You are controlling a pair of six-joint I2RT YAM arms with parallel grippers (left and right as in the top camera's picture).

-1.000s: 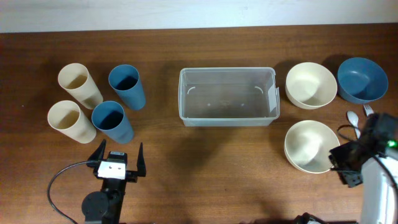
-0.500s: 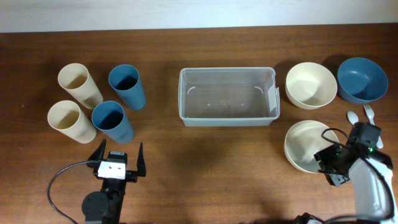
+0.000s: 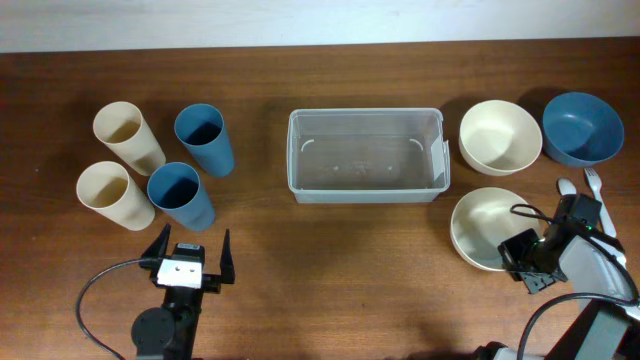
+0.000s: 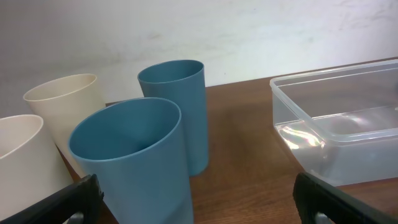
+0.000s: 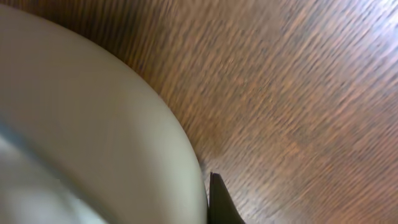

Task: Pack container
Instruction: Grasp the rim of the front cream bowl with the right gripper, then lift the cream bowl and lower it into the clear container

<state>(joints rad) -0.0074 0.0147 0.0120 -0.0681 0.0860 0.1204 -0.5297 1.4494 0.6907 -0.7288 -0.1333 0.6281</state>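
The clear rectangular container (image 3: 365, 192) stands empty at the table's middle back; its corner shows in the left wrist view (image 4: 329, 76). My right gripper (image 3: 525, 262) is at the near right edge of a cream bowl (image 3: 476, 228). In the right wrist view one black finger (image 5: 214, 200) lies against the bowl's outer wall (image 5: 93, 124), and the other finger is hidden. My left gripper (image 3: 190, 262) is open and empty, just in front of the cups (image 4: 199, 208).
Two cream cups (image 3: 125, 132) (image 3: 110, 192) and two blue cups (image 3: 203, 135) (image 3: 178, 192) stand at the left. A second cream bowl (image 3: 500, 137) and a blue bowl (image 3: 583, 127) sit at the back right. A white spoon (image 3: 567, 188) and fork (image 3: 592, 180) lie by the right arm.
My right gripper has moved left onto the near cream bowl's rim. The bowl has shifted a little to the left. The left arm has not moved.
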